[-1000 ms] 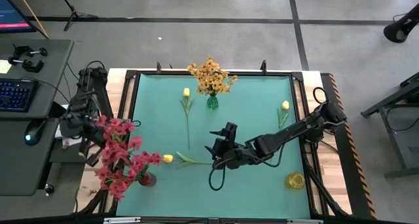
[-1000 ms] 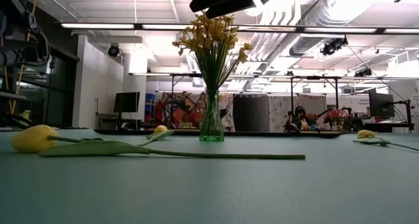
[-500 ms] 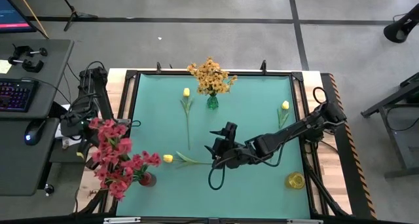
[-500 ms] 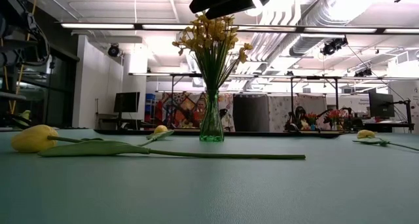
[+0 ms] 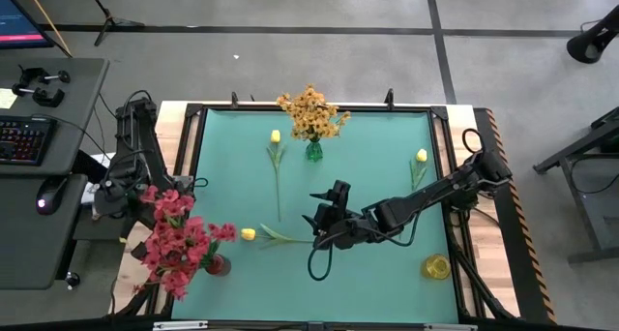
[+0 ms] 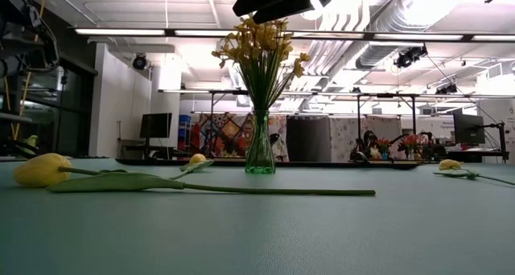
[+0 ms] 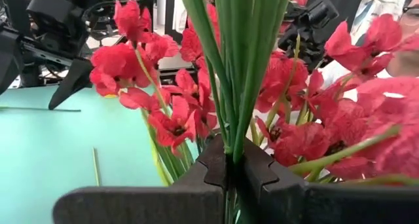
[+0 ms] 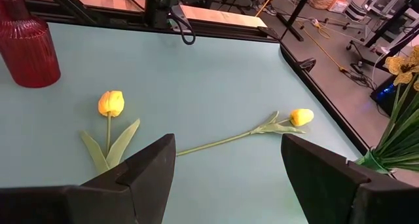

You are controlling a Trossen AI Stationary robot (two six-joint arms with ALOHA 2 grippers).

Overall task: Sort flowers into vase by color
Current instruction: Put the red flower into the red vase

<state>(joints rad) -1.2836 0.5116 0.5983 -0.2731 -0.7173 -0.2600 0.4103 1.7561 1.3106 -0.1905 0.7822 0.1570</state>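
Note:
My left gripper [image 5: 143, 197] is shut on a bunch of red-pink flowers [image 5: 179, 242] at the table's left near corner, beside the red vase [image 5: 219, 265]. Whether the stems' ends stand in that vase is hidden. My right gripper [image 5: 319, 226] hovers open over mid-table, above the stem of a yellow tulip [image 5: 249, 234] lying flat. Two more tulips lie on the mat, one [image 5: 276, 136] left of centre and one [image 5: 421, 157] at the right. The orange-yellow sprays [image 5: 311, 113] stand in the green vase [image 5: 313, 151]. In the right wrist view two tulips [image 8: 111, 103] [image 8: 301, 116] lie ahead of the open fingers [image 8: 229, 178]. My left gripper pinches several green stems [image 7: 230, 129] of the red-pink bunch together between its two fingers [image 7: 213, 168]. The stems run on past the fingers, and the blooms [image 7: 173, 122] spread beyond them. The bunch is lifted off the mat.
A yellow vase [image 5: 435, 266] stands near the table's right near corner. The mat has a raised black frame [image 5: 193, 147]. A desk with keyboard and mouse [image 5: 44, 194] sits left of the table. Bare mat lies between the tulips and toward the near edge.
My left gripper has carried the red-pink bunch a little toward the near edge, and the blooms now sit lower and closer over the red vase. My right arm and the tulips have kept still.

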